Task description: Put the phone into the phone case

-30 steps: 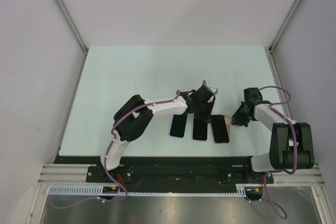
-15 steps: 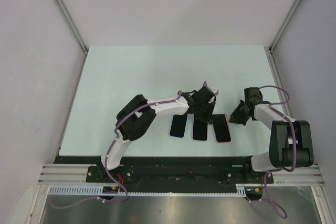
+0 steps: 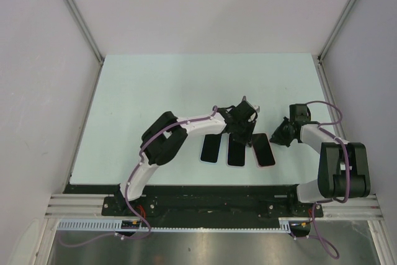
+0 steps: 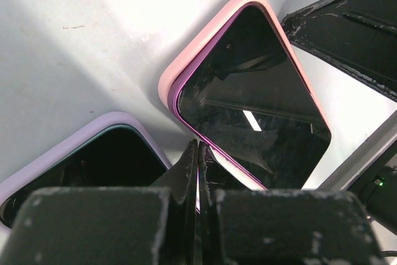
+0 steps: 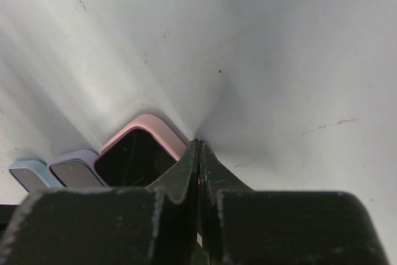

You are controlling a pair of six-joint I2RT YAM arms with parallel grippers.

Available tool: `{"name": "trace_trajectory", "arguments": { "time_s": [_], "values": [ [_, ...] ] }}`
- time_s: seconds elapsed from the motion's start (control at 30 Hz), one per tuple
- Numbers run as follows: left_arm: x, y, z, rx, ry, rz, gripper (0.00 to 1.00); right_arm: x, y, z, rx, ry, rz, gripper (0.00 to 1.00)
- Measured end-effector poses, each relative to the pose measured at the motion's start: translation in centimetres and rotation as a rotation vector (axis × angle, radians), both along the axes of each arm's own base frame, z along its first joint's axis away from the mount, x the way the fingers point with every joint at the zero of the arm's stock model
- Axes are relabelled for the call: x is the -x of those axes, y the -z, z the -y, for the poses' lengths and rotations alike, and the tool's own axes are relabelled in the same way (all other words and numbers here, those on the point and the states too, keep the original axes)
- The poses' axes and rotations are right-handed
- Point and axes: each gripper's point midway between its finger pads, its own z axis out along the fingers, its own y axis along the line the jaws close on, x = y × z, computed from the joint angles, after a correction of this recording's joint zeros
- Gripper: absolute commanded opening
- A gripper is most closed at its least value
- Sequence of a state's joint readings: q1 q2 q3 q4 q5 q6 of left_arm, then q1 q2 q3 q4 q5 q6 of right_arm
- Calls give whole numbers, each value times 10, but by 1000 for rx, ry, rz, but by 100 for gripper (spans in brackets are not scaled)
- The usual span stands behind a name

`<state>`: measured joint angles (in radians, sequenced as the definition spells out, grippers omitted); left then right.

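Pink case, with the phone lying in it, is pressed under the closed, empty tips of the left gripper — and braced at one corner by the right gripper, likewise closed on nothing — seemingly to seat the phone.

bright, even overhead light washes my table, its shadows soft and pale. at my left wrist a white strip of glare crosses the dark glass of the pink-cased phone; my own fingers loom black and out of focus.
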<state>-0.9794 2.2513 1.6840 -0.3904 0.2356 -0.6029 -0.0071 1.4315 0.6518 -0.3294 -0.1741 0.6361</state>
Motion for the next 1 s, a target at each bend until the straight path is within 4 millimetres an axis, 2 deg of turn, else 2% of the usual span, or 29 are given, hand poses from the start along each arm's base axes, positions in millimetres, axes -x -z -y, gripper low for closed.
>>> {"name": "trace_trajectory", "arguments": {
  "time_s": [0.13, 0.3, 0.57, 0.67, 0.87, 1.0],
  "values": [
    [-1, 0, -1, -12, -5, 2, 2, -3, 0, 1, -10, 7, 12, 0],
    [-8, 0, -3, -7, -31, 8, 16, -1, -1, 7, -44, 41, 7, 8],
    [-19, -13, -7, 42, -74, 23, 29, 19, -8, 41, -31, 91, -28, 41],
    [-23, -16, -4, 64, -74, 30, 36, 22, -11, 44, -61, 81, -23, 48],
    [-20, -15, -3, 76, -72, 16, 36, 22, -19, 29, -144, 18, -1, 53],
    [-17, -15, -2, 82, -68, 6, 27, 23, -22, 23, -175, -14, 12, 53]
  ]
}}
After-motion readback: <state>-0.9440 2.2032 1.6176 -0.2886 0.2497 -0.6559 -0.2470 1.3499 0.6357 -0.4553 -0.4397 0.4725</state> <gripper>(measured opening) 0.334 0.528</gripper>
